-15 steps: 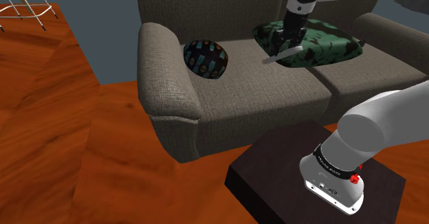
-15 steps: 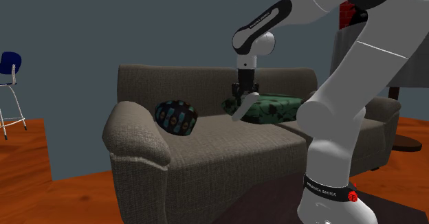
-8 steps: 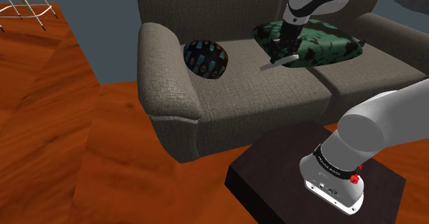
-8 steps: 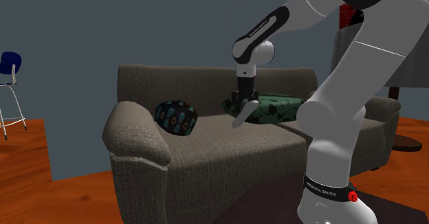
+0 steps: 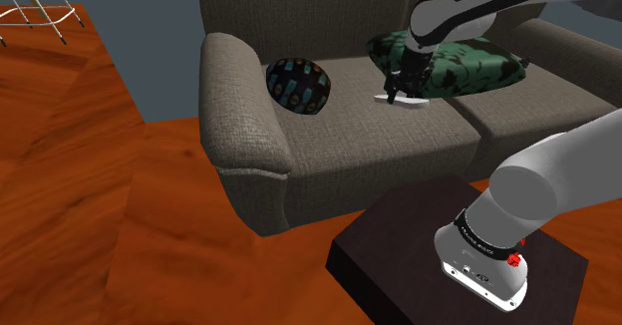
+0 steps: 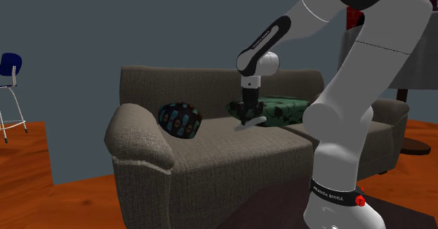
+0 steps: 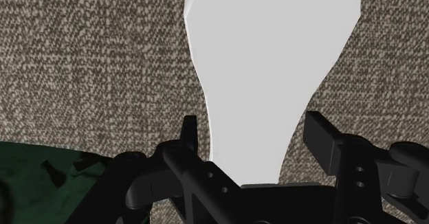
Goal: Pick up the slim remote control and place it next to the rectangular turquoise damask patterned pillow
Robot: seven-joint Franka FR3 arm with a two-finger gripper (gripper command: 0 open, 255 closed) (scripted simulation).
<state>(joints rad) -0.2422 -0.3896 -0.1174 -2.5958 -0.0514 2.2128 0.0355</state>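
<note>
- On the sofa (image 5: 329, 163) seat, the slim remote (image 5: 399, 99) is lying roughly flat. It is plain white, with its wider end pointing away from the hand.
- It is resting just off the near-left corner of the green patterned pillow (image 5: 454, 62) as the shoulder view has it. Whether the two are touching, I cannot tell.
- The gripper (image 7: 253, 123) is hanging straight down over the remote, low to the cushion.
- The black fingers (image 7: 190, 135) are standing apart in the wrist view, one either side of the remote's narrow end. A sliver of sofa weave is showing between each finger and the remote, so it is sitting between them, not clasped.
- A corner of green pillow is peeking in beside the gripper body in the wrist view.
- The round dark pillow (image 5: 297, 84) with blue markings is leaning against the sofa's left armrest, well apart from the remote.
- The white arm (image 6: 365, 87) is rising from the dark stand (image 5: 399, 243) and arching over the seat.
- The orange wood floor (image 5: 120, 223) is running under everything, and a blue chair (image 6: 8, 64) is standing far left in the second exterior view.
</note>
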